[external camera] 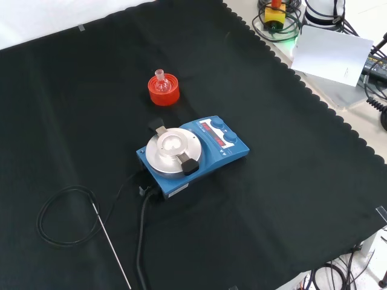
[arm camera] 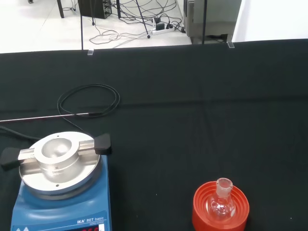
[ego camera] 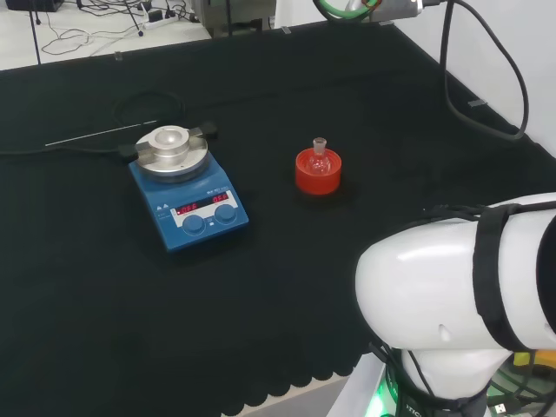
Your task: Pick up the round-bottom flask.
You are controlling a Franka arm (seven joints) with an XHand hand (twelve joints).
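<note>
Where the black cloth covers the surface (external camera: 290, 181), one small clear glass round-bottom flask (ego camera: 319, 157) stands upright, neck up, in one red ribbed ring stand (ego camera: 317, 176). One blue magnetic stirrer with a round metal top plate (external camera: 192, 151) sits well apart from the flask, to its left in the head view and nearer the camera in the front view. Two blue knobs (ego camera: 209, 219) are on its front panel. One thin metal probe rod (external camera: 112, 244) lies on the cloth with its black cable coiled in one loop (external camera: 60, 214). Whether the flask holds any liquid is hard to make out. The state of the fingers cannot be told. The arm's white link (ego camera: 460, 295) is cut off at the head view's right edge.
</note>
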